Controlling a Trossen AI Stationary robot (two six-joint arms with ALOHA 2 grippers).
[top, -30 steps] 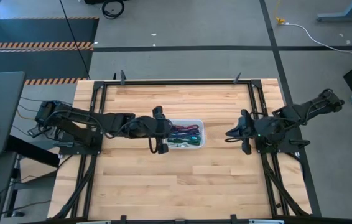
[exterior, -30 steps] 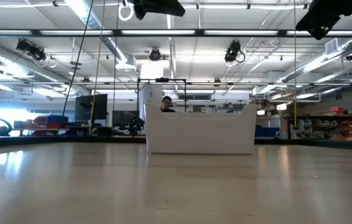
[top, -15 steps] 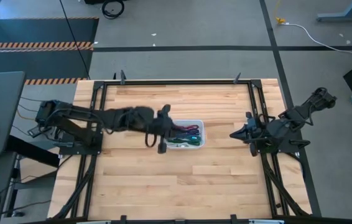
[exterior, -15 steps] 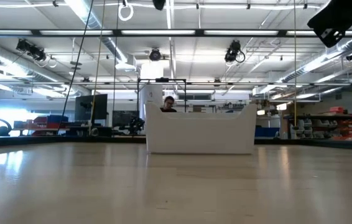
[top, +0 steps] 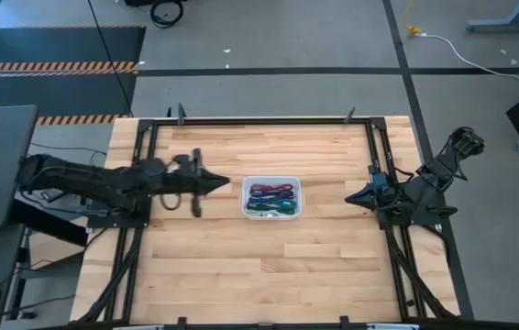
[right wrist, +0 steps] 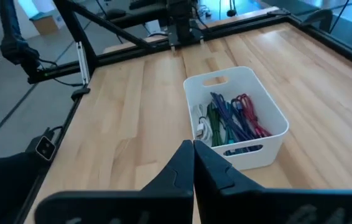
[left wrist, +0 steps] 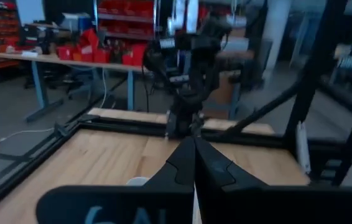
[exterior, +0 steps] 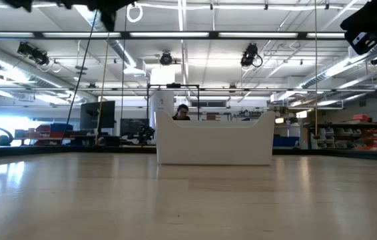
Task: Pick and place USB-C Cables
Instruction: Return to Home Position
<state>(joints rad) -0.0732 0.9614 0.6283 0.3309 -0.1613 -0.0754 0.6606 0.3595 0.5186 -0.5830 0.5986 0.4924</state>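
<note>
Several USB-C cables [top: 272, 199] in green, purple, dark red and white lie bundled inside a white tray [top: 294, 184] at the table's middle; the right wrist view shows them [right wrist: 231, 118] in the tray [right wrist: 269, 143]. My left gripper [top: 226, 183] is shut and points level at the tray from its left, a short way off. My right gripper [top: 349, 196] is shut at the table's right edge, pointing toward the tray and tipped slightly down. Nothing is between either pair of fingers.
The tray [exterior: 215, 141] stands on bare wooden tabletop [top: 259, 266]. A black frame [top: 259, 120] runs along the table's far edge and sides. The right arm [left wrist: 188, 62] shows across the table in the left wrist view. A person [exterior: 182, 112] is in the room beyond the tray.
My left gripper has drawn back from over the tray toward the table's left edge, uncovering the tray's left end, and has tipped up to level. My right gripper has pulled back toward the table's right edge and swung slightly. Both have stayed shut. The cables have not moved.
</note>
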